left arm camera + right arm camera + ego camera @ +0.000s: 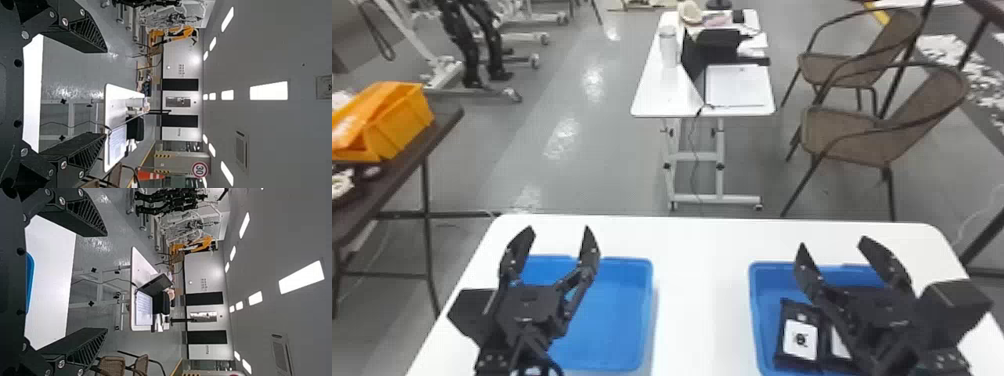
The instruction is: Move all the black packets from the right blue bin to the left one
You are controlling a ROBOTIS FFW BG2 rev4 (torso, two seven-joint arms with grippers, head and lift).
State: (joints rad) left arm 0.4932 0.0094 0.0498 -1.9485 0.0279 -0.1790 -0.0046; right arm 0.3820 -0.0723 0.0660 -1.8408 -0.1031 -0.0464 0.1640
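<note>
Two black packets (800, 337) in view, label side up in the right blue bin (755, 320), lower right of the head frame. They lie side by side; contact between them can't be confirmed. The right arm covers part of the one nearer the right edge.

Handling guess: light, soft pouches, floppy at the rims, a bit stiffer under the white label (800, 339). Film looks slick, so a shallow pinch could slip. Not obviously fragile, but a hard squeeze may crease them. Best grip is probably across the long sides at mid-length, starting with the fully exposed one; watch for snagging its neighbour.

Left claw (559, 230) spread, nothing between its fingers, over the left blue bin (612, 320) at lower left. Right claw (833, 242) also spread and unloaded, over the far part of the right bin.

Surface (702, 300): white, smooth, rounded corners, bare strip between bins. Room: grey glossy floor (592, 165), second white table (649, 100) top centre, wicker chairs (852, 132) upper right, orange container (402, 120) upper left.
</note>
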